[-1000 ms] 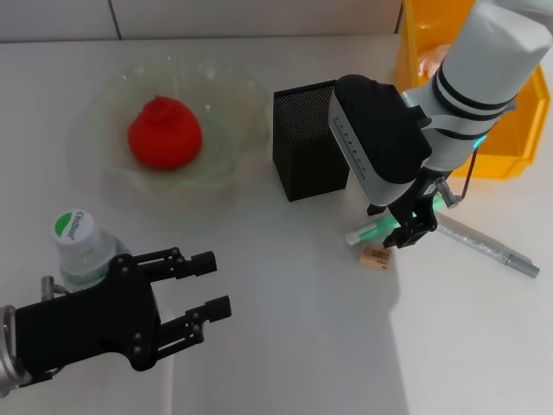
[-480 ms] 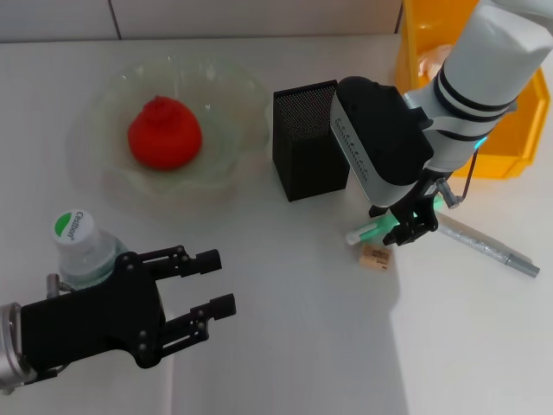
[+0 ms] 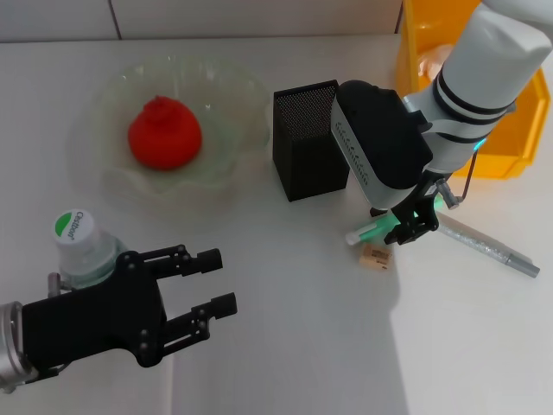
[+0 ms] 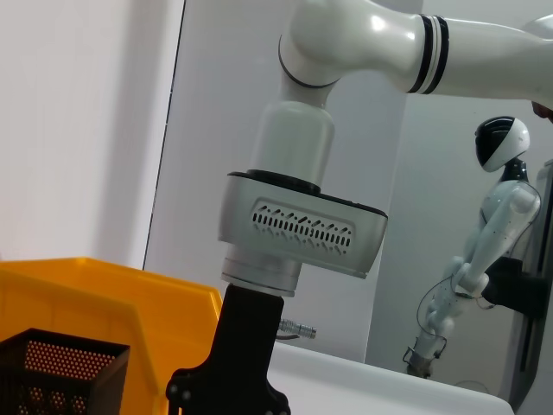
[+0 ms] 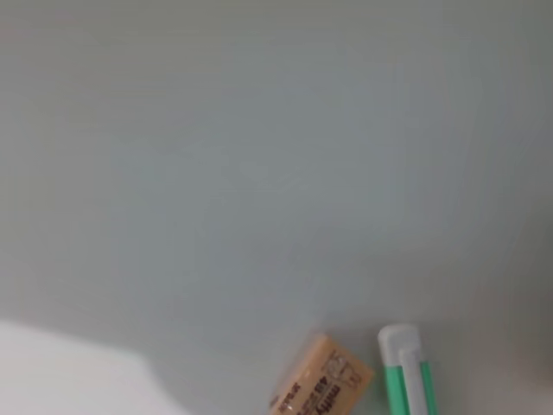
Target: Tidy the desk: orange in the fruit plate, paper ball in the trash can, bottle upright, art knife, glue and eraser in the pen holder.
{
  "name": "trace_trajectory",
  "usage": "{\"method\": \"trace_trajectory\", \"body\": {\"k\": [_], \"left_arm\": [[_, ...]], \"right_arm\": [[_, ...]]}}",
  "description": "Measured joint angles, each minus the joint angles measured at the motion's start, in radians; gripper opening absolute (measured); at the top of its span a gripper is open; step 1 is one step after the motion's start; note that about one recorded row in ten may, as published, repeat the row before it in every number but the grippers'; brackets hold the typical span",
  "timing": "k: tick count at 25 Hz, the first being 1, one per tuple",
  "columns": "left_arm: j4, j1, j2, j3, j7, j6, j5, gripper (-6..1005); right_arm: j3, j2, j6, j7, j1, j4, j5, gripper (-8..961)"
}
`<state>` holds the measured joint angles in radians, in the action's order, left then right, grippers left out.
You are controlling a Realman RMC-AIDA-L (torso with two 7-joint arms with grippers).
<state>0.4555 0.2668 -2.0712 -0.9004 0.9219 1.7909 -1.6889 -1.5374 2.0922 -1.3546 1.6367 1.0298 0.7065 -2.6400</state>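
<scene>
My right gripper [image 3: 406, 226] is part open over the green-and-white glue stick [image 3: 370, 230], low over the table just right of the black mesh pen holder [image 3: 308, 152]. The beige eraser [image 3: 375, 256] lies just below the stick's white tip; both show in the right wrist view, eraser [image 5: 324, 386] and glue stick [image 5: 404, 367]. The grey art knife [image 3: 489, 247] lies to the right. The orange [image 3: 164, 132] sits in the pale-green fruit plate [image 3: 244, 93]. The bottle [image 3: 81, 246] stands upright beside my open, empty left gripper [image 3: 216, 281]. A pale lump, perhaps the paper ball [image 3: 429, 59], lies in the yellow trash can [image 3: 511, 121].
The trash can stands at the back right, close behind my right arm. In the left wrist view the bin [image 4: 95, 298] and pen holder [image 4: 52, 372] sit left of my right arm. White table lies in front of the pen holder.
My left gripper has drifted slightly right and towards the back. My right gripper and the glue stick have barely moved.
</scene>
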Motion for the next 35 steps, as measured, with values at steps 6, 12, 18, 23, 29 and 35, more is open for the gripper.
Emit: {"method": "trace_trajectory", "body": {"k": [6,12,18,23,29,35], "left_arm": [[-0.002,0.006,-0.001,0.000,0.000,-0.001,0.001,519],[-0.002,0.006,-0.001,0.000,0.000,-0.002,0.002,519],[-0.002,0.006,-0.001,0.000,0.000,-0.003,0.002,519],[-0.001,0.005,-0.001,0.000,0.000,-0.004,0.002,519],[-0.001,0.001,0.000,0.000,-0.001,-0.004,0.003,520],[-0.003,-0.001,0.001,0.000,-0.002,0.004,0.003,520]], "right_arm": [[-0.006,0.000,0.007,0.000,-0.002,-0.005,0.000,381],[-0.007,0.000,0.008,0.000,-0.004,-0.001,0.011,317],[-0.003,0.000,0.007,0.000,-0.012,0.016,0.012,198],[0.004,-0.003,-0.003,0.000,-0.038,0.063,0.026,165],[0.060,-0.008,-0.038,-0.002,-0.079,0.145,0.037,164],[0.400,-0.014,-0.249,-0.086,-0.164,0.306,0.188,165]]}}
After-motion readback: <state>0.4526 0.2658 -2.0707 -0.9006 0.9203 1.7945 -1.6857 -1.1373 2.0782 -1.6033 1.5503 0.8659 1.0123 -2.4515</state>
